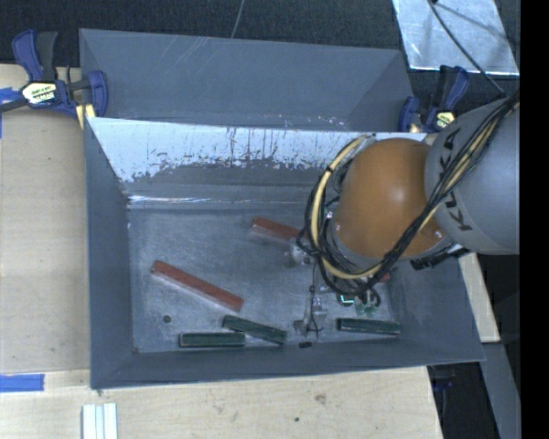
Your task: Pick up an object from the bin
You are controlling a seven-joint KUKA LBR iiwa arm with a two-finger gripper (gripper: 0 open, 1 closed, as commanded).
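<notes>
My gripper [308, 327] hangs low over the front right of the bin floor, below the orange cover, its tips close to the floor. A dark green flat bar [370, 327] lies just to its right. Another dark green bar [253, 330] lies slanted just to its left, with its right end near the fingertips. A short red-brown stick [274, 230] lies behind the gripper, partly hidden by the cables. Nothing shows between the fingers.
A long red-brown stick [197, 285] lies slanted on the left of the floor. A third dark green bar [210, 340] lies along the front wall. The arm and its orange cover hide the right rear of the bin.
</notes>
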